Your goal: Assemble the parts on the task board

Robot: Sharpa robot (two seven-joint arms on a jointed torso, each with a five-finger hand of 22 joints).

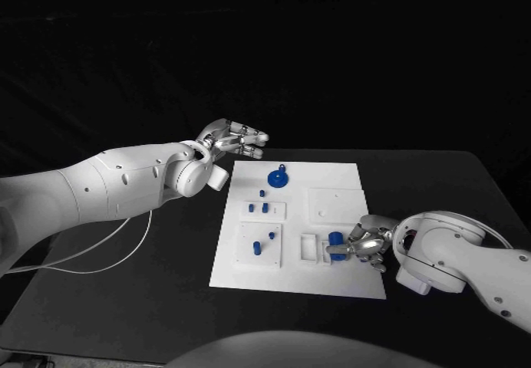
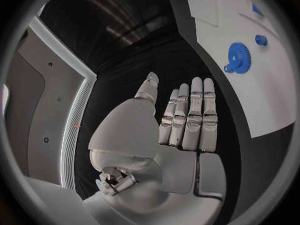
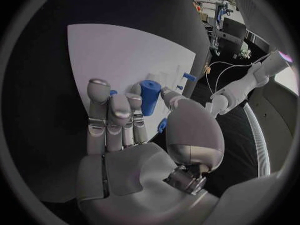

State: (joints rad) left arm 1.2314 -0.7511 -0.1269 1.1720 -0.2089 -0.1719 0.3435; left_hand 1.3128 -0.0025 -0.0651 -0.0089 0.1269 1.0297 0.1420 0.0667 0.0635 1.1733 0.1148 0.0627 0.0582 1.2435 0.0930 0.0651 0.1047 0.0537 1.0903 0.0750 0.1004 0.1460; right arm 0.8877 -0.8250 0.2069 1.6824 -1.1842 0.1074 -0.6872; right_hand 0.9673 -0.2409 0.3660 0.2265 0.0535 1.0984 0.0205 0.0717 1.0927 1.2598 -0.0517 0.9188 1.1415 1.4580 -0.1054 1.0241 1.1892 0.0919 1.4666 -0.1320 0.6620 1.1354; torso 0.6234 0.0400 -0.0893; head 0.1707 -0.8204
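The white task board (image 1: pixel 297 270) lies in the middle of the black table. On its far part lies a blue gear (image 1: pixel 278 179) (image 2: pixel 237 57). Small blue pegs (image 1: pixel 258 207) stand in a raised block on its left side, and another peg (image 1: pixel 258 247) stands nearer. My right hand (image 1: pixel 363 241) is over the board's near right part and pinches a blue cylinder (image 1: pixel 336 244) (image 3: pixel 149 96) between thumb and fingers, upright, well above the board. My left hand (image 1: pixel 232 141) (image 2: pixel 184 122) hovers off the board's far left corner, fingers straight and side by side, holding nothing.
A white square plate (image 1: pixel 335 203) and a small rectangular slot block (image 1: pixel 305 246) sit raised on the board. A thin white cable (image 1: pixel 110 257) loops over the table on the left. Bare black table surrounds the board.
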